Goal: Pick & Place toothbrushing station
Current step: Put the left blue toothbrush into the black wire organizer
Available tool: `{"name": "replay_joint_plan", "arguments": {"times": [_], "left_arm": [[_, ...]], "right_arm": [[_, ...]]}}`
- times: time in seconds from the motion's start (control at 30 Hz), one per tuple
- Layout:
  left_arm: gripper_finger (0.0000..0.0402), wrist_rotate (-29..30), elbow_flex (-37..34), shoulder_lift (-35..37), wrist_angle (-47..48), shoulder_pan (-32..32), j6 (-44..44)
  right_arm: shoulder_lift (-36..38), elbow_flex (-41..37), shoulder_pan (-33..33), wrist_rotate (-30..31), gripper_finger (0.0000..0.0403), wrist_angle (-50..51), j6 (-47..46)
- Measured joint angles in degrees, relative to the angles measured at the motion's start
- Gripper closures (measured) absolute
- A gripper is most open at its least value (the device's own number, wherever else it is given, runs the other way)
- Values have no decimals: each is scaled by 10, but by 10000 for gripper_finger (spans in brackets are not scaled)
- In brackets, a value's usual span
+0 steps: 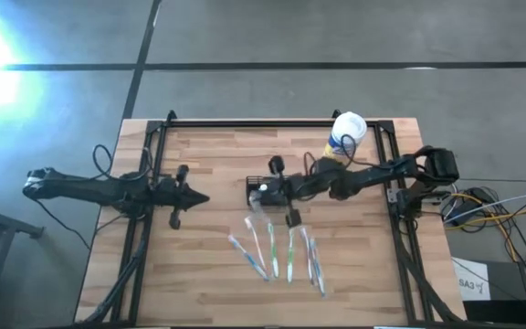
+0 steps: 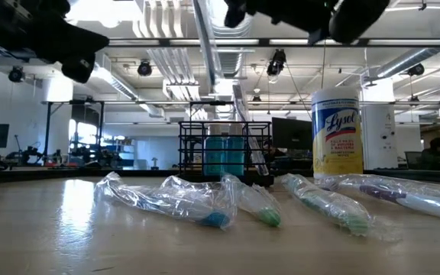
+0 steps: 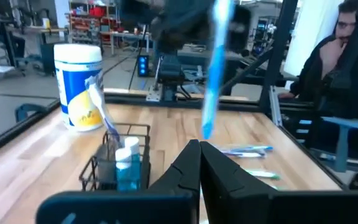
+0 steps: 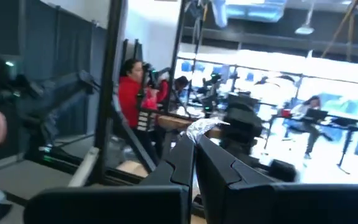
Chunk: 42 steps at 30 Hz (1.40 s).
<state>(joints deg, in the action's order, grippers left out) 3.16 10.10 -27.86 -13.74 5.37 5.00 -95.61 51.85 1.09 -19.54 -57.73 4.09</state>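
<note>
The black wire-mesh caddy stands on the table's middle, also seen in the low view and the left wrist view. It holds a wrapped toothbrush and two teal bottles with white caps. My right gripper reaches in from the right, high over the caddy. It is shut on a wrapped blue toothbrush. My left gripper is shut and empty, left of the caddy, above the table. Several wrapped toothbrushes lie on the table nearer than the caddy. My right gripper pinches the crinkled wrapper at the toothbrush's upper end between its two fingertips. The fingers lie about level and point toward the table's left. The toothbrush hangs below them, nearly upright, its lower end clear of the table beside the caddy.
A white-and-yellow wipes tub stands at the far right, behind the right arm, also seen in the low view. The black frame rail runs along the table's far edge. People sit in the room beyond the table.
</note>
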Motion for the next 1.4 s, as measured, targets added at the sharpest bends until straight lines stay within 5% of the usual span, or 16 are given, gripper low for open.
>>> {"name": "replay_joint_plan", "arguments": {"times": [0.33,0.87,1.13,1.4], "left_arm": [[382,89,69,-200,-170,-3,-26],[160,78,217,-355,-192,-6,-46],[153,3,254,-396,-189,-6,-54],[154,2,276,-422,-188,-10,-54]], "right_arm": [[0,-31,36,-31,394,-47,35],[0,-28,36,-32,394,-42,65],[0,-28,36,-29,394,-42,71],[0,-27,36,-17,394,-42,69]]}}
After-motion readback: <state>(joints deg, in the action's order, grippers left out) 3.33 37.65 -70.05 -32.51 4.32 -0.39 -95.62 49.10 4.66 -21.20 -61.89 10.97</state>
